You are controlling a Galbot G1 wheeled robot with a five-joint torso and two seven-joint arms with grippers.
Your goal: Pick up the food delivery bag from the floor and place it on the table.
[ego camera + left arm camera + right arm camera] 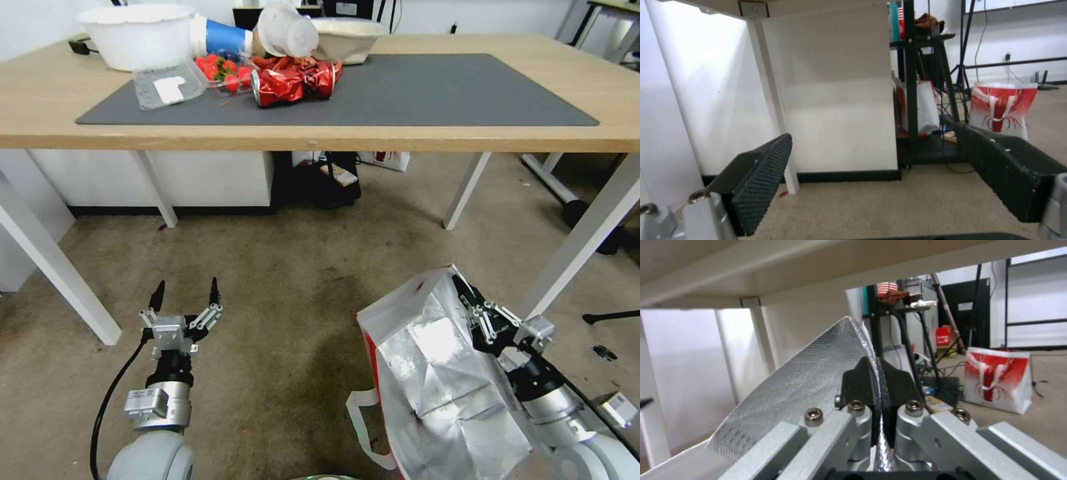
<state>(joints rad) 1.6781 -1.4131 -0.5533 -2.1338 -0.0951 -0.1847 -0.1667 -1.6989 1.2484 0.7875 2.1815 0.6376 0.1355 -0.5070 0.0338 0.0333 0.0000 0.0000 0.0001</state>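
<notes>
The food delivery bag [433, 373] hangs tilted from my right gripper at the lower right, its mouth open and silver foil lining showing, with a white strap handle [360, 427] hanging at its left. My right gripper [467, 293] is shut on the bag's upper rim; in the right wrist view its dark fingers [862, 380] pinch the foil edge [804, 390]. I cannot tell whether the bag's base touches the carpet. My left gripper [187, 293] is open and empty low over the carpet at the left, its pads [769, 173] wide apart. The table [467, 137] spans the view ahead.
On the table's dark mat [433, 90] the left end holds a white bowl [137, 33], strawberries [220, 70] and a crushed red drink can. White table legs [587, 233] slant down beside the bag. A red-and-white bag [1002, 110] and a black stand [911, 100] sit under the table.
</notes>
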